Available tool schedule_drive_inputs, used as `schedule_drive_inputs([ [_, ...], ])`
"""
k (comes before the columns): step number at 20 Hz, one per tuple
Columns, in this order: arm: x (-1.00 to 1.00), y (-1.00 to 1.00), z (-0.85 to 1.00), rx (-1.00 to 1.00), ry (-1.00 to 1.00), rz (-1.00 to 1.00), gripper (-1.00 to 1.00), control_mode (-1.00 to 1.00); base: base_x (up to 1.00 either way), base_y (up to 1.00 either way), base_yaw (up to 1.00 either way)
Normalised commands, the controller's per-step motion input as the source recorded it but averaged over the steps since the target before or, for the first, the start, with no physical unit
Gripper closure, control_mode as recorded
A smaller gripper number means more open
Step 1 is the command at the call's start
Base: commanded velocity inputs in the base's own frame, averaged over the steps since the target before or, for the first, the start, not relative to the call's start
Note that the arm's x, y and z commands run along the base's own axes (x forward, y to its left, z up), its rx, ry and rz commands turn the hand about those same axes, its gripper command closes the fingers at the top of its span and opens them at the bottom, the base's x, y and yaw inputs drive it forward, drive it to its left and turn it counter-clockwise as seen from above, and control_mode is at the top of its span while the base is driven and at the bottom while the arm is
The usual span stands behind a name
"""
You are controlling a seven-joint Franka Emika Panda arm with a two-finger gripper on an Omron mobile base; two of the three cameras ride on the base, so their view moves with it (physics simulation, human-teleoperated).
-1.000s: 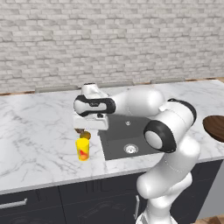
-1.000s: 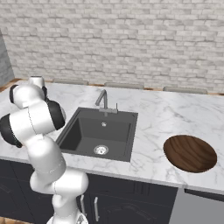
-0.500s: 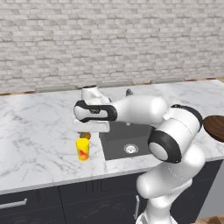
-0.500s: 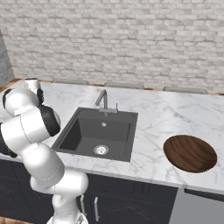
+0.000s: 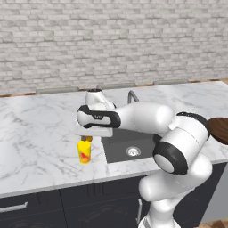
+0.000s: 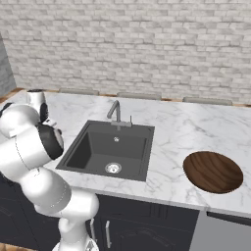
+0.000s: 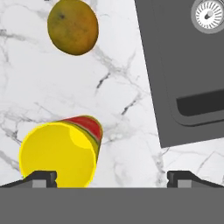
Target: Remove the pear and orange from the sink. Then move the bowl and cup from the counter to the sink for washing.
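The yellow cup (image 7: 59,155) stands upright on the counter at 9 o'clock of the dark grey sink (image 6: 109,149), the orange (image 7: 72,26) close beside it, and the wooden bowl (image 6: 213,171) rests at the sink's 3 o'clock.

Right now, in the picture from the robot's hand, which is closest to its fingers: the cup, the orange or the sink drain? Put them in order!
1. The cup: right by the gripper, beside one fingertip.
2. The orange: farther up the counter, past the cup.
3. The sink drain: farthest, in the corner, inside the sink.
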Motion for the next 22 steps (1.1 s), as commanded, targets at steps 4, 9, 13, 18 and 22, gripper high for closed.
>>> schedule_drive_inputs([
  [4,-0.02,0.0,0.0,0.08,0.0,0.0,-1.0,-1.0,0.0,0.0,0.0],
  [9,-0.04,0.0,-0.01,0.03,-0.02,0.0,-1.0,-1.0,0.0,0.0,0.0],
  [13,-0.08,0.0,-0.01,0.0,-0.08,0.0,-1.0,-1.0,0.0,0.0,0.0],
  [18,-0.1,0.0,0.0,0.0,-0.09,0.0,-1.0,-1.0,0.0,0.0,0.0],
  [22,-0.06,0.0,0.0,0.0,-0.03,0.0,-1.0,-1.0,0.0,0.0,0.0],
])
